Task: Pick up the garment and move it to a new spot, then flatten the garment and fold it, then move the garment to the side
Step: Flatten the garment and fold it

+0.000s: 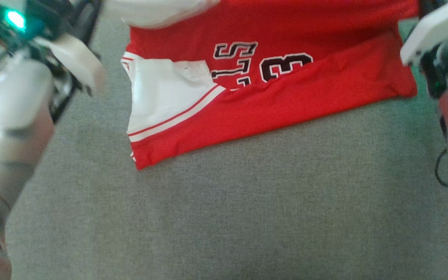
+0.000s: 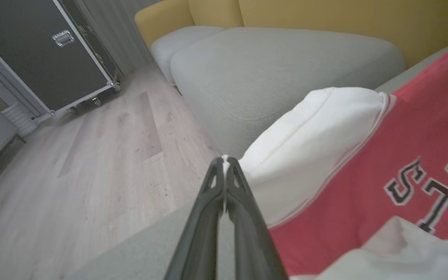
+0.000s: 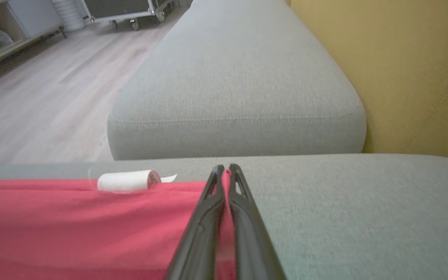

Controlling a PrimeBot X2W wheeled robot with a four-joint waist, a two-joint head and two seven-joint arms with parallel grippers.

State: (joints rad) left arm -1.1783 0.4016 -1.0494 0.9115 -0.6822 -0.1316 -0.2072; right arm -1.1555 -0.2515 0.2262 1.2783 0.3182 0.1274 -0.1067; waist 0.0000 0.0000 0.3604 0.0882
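Left wrist view: left end effector (image 2: 225,158) pinching the white sleeve (image 2: 309,147) of the jersey (image 2: 364,202); right wrist view: right end effector (image 3: 225,168) gripping its red edge (image 3: 177,186). I'd carry both level so the fold lands square.

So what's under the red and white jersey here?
The grey fabric sofa cushion lies under the red and white jersey, showing along its near edge. Whether anything else sits beneath the cloth cannot be seen; the jersey covers it.
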